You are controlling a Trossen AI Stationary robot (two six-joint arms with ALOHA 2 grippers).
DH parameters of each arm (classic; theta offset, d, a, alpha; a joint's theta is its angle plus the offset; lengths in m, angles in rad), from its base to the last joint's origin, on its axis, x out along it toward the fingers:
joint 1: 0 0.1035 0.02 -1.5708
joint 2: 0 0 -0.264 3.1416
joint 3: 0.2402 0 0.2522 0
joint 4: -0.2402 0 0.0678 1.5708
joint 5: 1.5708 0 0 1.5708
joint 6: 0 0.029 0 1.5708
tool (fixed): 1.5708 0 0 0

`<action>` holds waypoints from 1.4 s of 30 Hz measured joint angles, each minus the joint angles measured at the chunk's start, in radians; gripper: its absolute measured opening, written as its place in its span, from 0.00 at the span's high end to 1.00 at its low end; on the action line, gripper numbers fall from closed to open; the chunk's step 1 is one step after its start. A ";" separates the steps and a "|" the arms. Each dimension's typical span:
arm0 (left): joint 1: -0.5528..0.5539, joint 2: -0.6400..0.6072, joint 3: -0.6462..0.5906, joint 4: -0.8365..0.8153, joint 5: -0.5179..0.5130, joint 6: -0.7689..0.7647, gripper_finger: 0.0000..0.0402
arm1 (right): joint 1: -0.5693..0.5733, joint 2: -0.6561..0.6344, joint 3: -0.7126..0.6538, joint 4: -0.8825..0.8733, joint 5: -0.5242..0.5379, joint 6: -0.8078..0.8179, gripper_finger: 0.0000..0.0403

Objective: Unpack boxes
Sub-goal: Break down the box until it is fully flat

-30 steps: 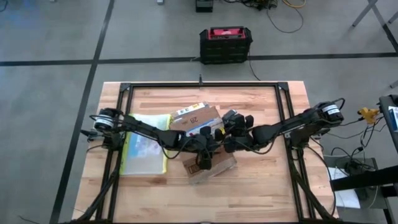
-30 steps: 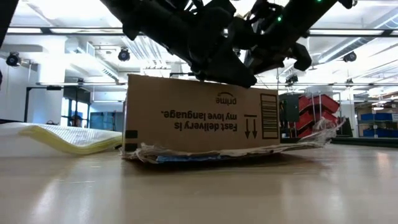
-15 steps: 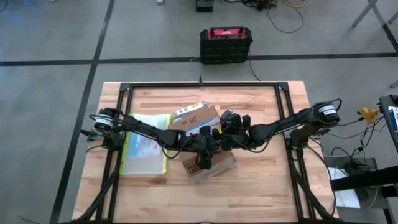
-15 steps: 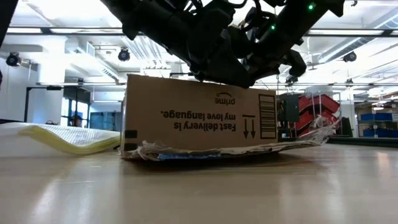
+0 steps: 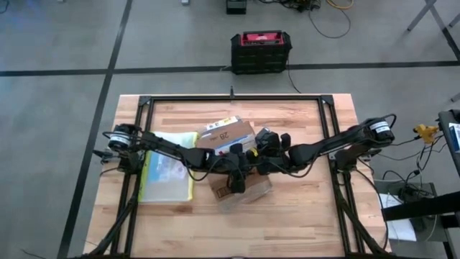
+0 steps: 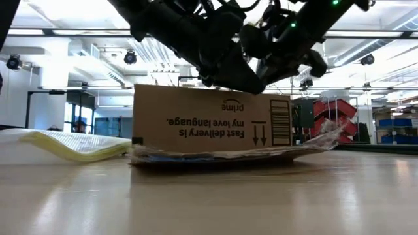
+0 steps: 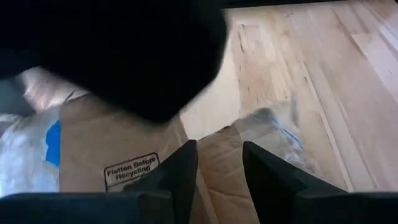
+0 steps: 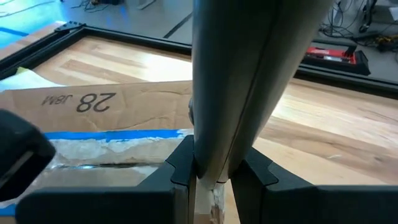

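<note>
Cardboard box (image 5: 231, 160) mid-table (image 5: 302, 216), flaps open. Left tool (image 5: 238, 175) above it, fingers a little apart, holding nothing visible. Right tool (image 5: 253, 157) clamped narrow on a dark grey rod-like handle.

Grey concrete floor (image 5: 57, 43) w/ dark lines, ceiling strip lights (image 6: 385, 32), red bins (image 6: 336, 117).

We see the brown corrugated cardboard box (image 5: 231, 160) near the centre of the high frame, lying skewed, flaps open, a white label and "28" on one flap; upside-down black print faces the low camera
</note>
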 joint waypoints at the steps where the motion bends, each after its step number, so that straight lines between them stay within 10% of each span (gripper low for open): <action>1: 0.002 0.000 0.000 0.000 -0.001 0.000 0.70 | 0.005 -0.004 0.001 -0.031 -0.003 0.021 0.88; 27: 0.062 0.000 -0.015 -0.033 -0.074 -0.025 0.70 | 0.115 -0.152 0.006 -0.160 -0.245 0.239 0.88; 42: -0.004 -0.123 -0.023 -0.165 -0.001 -0.027 0.70 | 0.013 -0.183 0.006 -0.340 -0.169 0.110 0.88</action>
